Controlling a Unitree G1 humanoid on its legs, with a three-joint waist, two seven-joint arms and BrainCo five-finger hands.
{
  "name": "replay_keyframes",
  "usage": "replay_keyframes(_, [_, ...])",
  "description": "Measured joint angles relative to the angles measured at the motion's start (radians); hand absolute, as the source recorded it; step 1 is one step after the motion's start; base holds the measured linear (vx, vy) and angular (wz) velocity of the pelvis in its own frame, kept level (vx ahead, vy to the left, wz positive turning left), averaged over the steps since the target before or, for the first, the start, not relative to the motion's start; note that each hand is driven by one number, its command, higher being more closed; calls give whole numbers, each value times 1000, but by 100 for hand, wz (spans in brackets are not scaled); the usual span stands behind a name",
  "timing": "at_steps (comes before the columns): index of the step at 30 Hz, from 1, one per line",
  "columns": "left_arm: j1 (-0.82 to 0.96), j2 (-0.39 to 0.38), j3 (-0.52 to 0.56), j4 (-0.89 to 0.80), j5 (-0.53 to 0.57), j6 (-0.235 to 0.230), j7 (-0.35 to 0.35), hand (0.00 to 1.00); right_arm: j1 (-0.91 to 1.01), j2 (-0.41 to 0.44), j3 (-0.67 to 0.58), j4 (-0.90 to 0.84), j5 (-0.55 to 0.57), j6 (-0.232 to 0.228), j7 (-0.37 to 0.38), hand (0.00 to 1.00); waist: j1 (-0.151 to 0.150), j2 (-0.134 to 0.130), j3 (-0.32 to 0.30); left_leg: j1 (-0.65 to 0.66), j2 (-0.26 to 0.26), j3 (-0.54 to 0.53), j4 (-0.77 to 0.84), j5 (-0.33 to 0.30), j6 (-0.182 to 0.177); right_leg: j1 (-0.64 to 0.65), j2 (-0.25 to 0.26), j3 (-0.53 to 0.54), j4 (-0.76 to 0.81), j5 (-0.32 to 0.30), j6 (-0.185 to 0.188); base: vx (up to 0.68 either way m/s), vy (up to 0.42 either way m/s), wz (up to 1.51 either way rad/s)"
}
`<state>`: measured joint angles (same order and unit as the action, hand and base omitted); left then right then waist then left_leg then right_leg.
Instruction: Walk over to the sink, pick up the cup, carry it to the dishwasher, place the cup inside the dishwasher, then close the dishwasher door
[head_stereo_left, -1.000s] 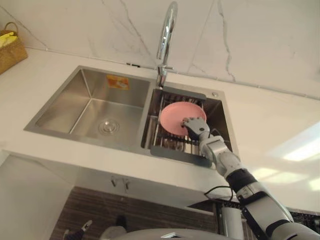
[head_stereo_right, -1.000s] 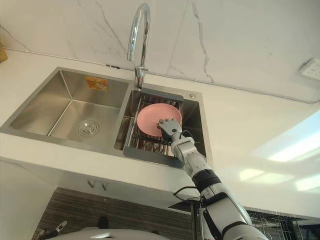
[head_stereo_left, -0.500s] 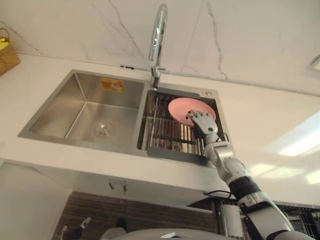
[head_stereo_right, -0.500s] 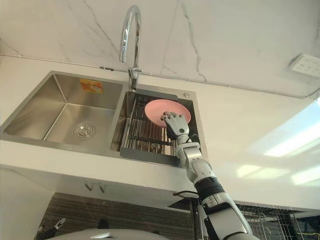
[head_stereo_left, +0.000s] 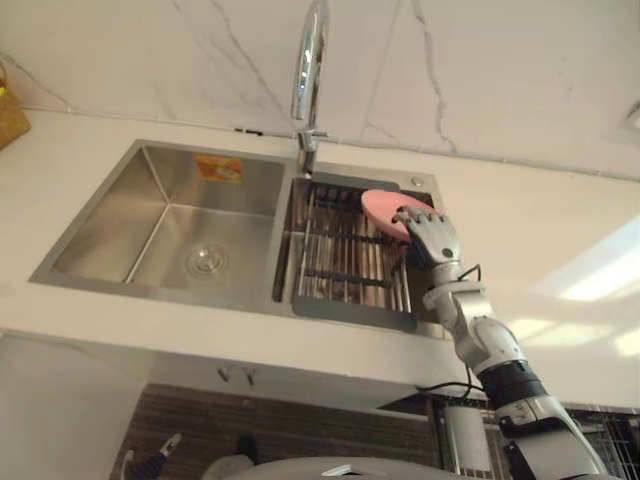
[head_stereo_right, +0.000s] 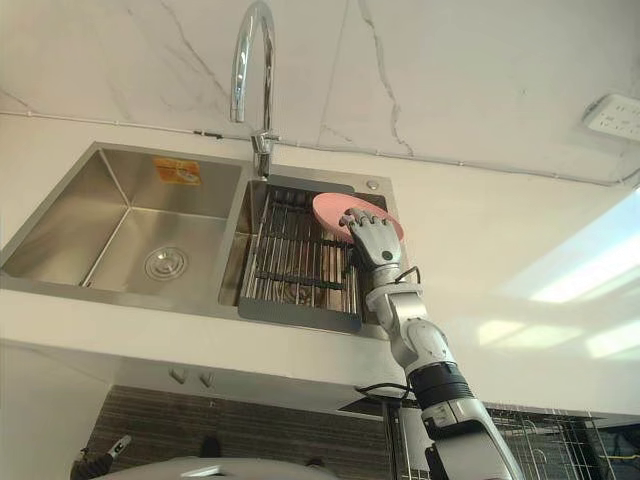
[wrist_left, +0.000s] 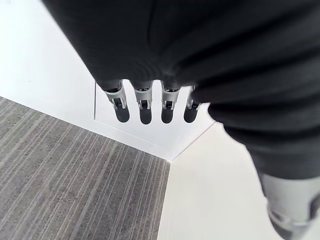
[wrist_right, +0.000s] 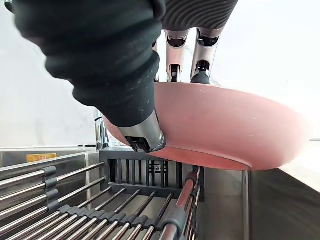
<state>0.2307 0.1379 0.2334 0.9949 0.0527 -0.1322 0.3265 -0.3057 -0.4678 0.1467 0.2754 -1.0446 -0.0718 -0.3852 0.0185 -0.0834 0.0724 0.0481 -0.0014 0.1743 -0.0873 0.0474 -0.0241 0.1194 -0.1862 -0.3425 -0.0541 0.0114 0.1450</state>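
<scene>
Right wrist view: right hand (wrist_right: 107, 65) clamped on pink dish (wrist_right: 225, 125) at its rim.
Thumb on one face, fingers (wrist_right: 202, 76) on the other. Eye views place the dish tilted above the rack (head_stereo_left: 345, 262) in the sink's (head_stereo_left: 110, 215) right basin. Left wrist view: left hand (wrist_left: 145, 107) straight-fingered, holding nothing, over the floor (wrist_left: 75, 180).

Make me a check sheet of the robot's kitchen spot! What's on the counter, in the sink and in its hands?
Surface: white counter with a steel double sink; wire rack in the right basin.
Job's things: pink plate, tilted above the rack.
Clutter: woven basket at the counter's left end.
Hands: right hand pinches the pink plate; left hand open above the floor.
Cables: black ones by the right wrist and forearm.
Surroundings: faucet, marble wall, socket.
</scene>
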Motion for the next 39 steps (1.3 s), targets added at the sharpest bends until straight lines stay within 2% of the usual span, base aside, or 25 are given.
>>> replay_keyframes(4, [8, 0, 0, 0, 11, -1, 0, 0, 53, -16, -57, -102, 26, 0, -8, 100, -10, 9, -2, 0, 0, 2, 0, 0, 0, -2, 0, 1, 1, 0, 0, -16, -3, -1])
replay_keyframes(8, [19, 0, -2, 1, 29, -1, 0, 0, 75, -21, -97, -128, 31, -2, -11, 100, -26, 19, -8, 1, 2, 11, 0, 0, 0, -6, 0, 7, 3, 0, 0, -36, -6, -6])
replay_keyframes(13, [21, 0, -4, 2, 32, -9, 0, 0, 116, -54, -121, -189, 38, -12, -11, 100, -32, 27, -15, 4, 7, 29, 0, -1, -1, -15, 2, 28, 6, 2, -2, -20, -8, -11])
replay_keyframes(18, [26, 0, -22, 2, 51, -17, 0, 0, 130, -57, -171, -236, 60, -14, -10, 100, -42, 25, -16, 12, 10, 51, 0, -5, -3, -21, 6, 57, 6, 6, -5, -16, -9, -16])
replay_keyframes(22, [45, -2, -22, 6, 50, -21, 0, 0, 136, -59, -175, -281, 61, -17, -8, 100, -39, 25, -22, 47, 14, 123, 4, -19, -5, -48, 17, 154, 6, 24, -11, -19, 8, -60])
replay_keyframes(25, [38, -3, -41, 6, 51, -29, -1, 0, 155, -65, -207, -315, 61, -18, -6, 100, -45, 24, -23, 62, 14, 126, 7, -29, -6, -72, 21, 207, 3, 55, -18, -40, 2, -63])
replay_keyframes(28, [38, 0, -41, 8, 67, -28, -4, 0, 221, -75, -236, -353, 61, -12, -7, 100, -55, 12, -25, 72, 1, 140, 7, -52, -19, -112, 16, 229, 33, 65, -23, -105, 29, -63])
replay_keyframes(29, [41, 0, -41, 9, 70, -28, -4, 0, 227, -75, -236, -356, 61, -12, -7, 100, -52, 9, -26, 76, -3, 142, 7, -59, -18, -127, 15, 227, 44, 55, -38, -97, 37, -89])
replay_keyframes(30, [41, -1, -39, 9, 70, -24, -5, 0, 229, -74, -236, -356, 61, -12, -7, 100, -47, -1, -27, 78, -8, 147, 7, -69, -18, -158, 10, 210, 61, 20, -90, -91, 82, -126])
replay_keyframes(31, [48, -1, -39, 9, 70, -14, -5, 0, 230, -75, -239, -367, 61, -11, -10, 100, -40, 15, -33, 79, -1, 143, 7, -78, -25, -182, 1, 120, 79, -24, -209, -92, 93, -154])
replay_keyframes(32, [48, 4, -34, 8, 67, -6, -4, 0, 239, -77, -241, -388, 60, -12, -21, 100, -39, 49, -44, 68, 30, 163, 8, -74, 26, -185, 1, 22, 104, -69, -259, -100, 98, -131])
replay_keyframes(33, [52, 3, -28, 8, 64, -4, -3, 0, 242, -75, -237, -392, 59, -13, -29, 100, -41, 50, -41, 67, 41, 185, 9, -70, 50, -197, -10, -14, 151, -69, -247, -79, 50, -84])
replay_keyframes(34, [49, 16, -9, 6, 53, -4, -2, 0, 255, -69, -237, -400, 58, -12, -38, 100, -54, 42, -41, 52, 57, 196, 37, -88, 54, -209, -30, -61, 242, -68, -239, -72, 10, -56])
replay_keyframes(35, [35, 38, 14, 6, 32, -2, 0, 0, 263, -68, -236, -403, 55, -11, -38, 100, -59, 36, -40, 21, 92, 218, 109, -124, 47, -209, -44, -118, 376, -103, -220, -37, -20, -49])
replay_keyframes(37, [32, 48, 42, 4, 27, -1, 0, 0, 261, -67, -235, -411, 55, -12, -39, 100, -51, 20, -53, 0, 129, 248, 168, -152, 31, -162, -42, -177, 408, -116, -208, 14, -79, -62])
replay_keyframes(38, [33, 50, 60, 4, 28, -1, 1, 0, 256, -62, -235, -415, 55, -12, -39, 100, -39, -2, -67, -21, 144, 274, 217, -169, 7, -130, -36, -210, 344, -41, -206, 72, -103, -79])
replay_keyframes(39, [31, 51, 79, 7, 27, 0, 1, 0, 247, -57, -234, -410, 54, -12, -39, 100, -29, -8, -77, -36, 149, 288, 245, -174, -5, -127, -12, -215, 282, -23, -186, 80, -118, -107])
